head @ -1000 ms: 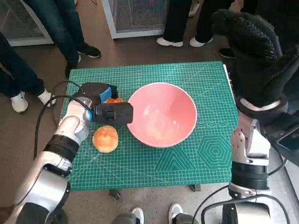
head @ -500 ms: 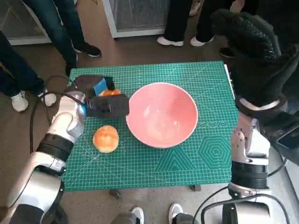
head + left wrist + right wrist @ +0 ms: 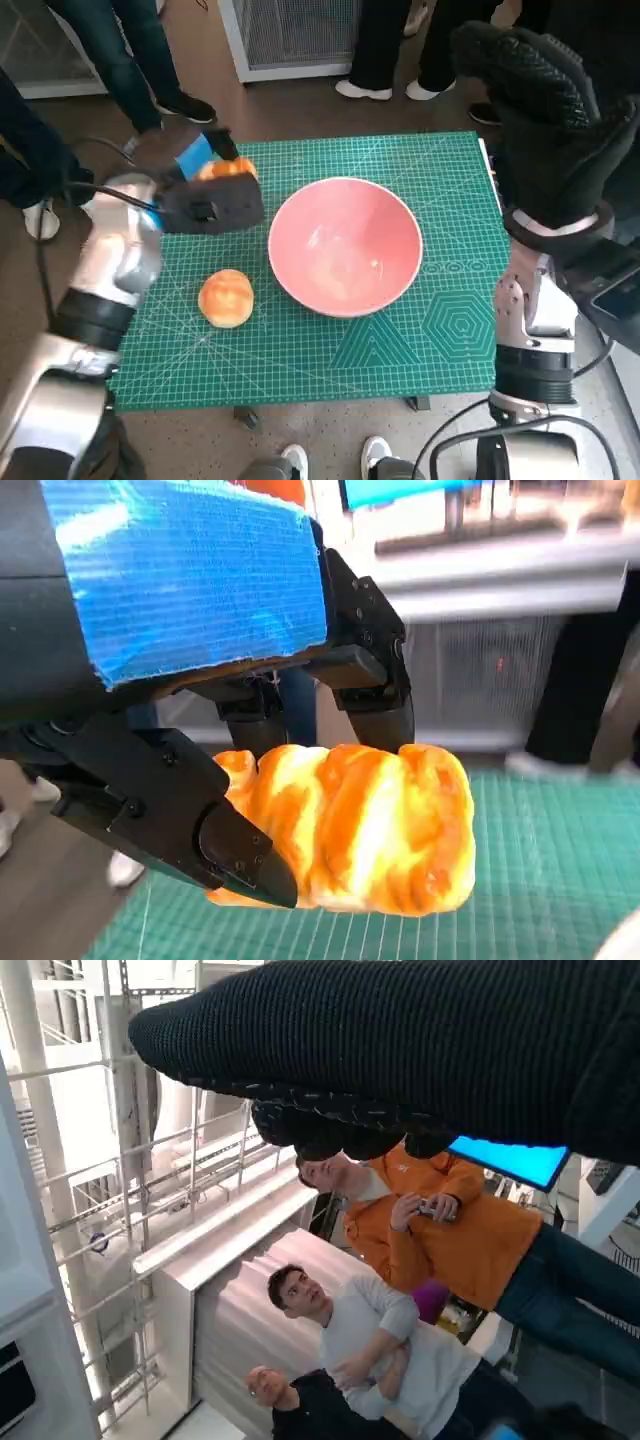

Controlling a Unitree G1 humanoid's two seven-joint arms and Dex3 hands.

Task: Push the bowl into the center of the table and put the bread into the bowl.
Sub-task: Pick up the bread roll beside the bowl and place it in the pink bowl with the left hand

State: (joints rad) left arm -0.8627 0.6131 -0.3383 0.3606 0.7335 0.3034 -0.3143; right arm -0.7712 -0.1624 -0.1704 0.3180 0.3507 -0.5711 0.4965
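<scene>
Head view, left hand [image 3: 197, 190] holding bread [image 3: 226, 168]

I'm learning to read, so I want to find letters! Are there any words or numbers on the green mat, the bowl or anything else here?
Nothing here can be read.
Green mat: white grid lines and shapes, plus tiny marks by the bowl, too small to read.
Pink bowl: no words.
Blue tape on the left hand: plain, no writing.
Blue screen in the right wrist view: no letters can be made out.
</scene>
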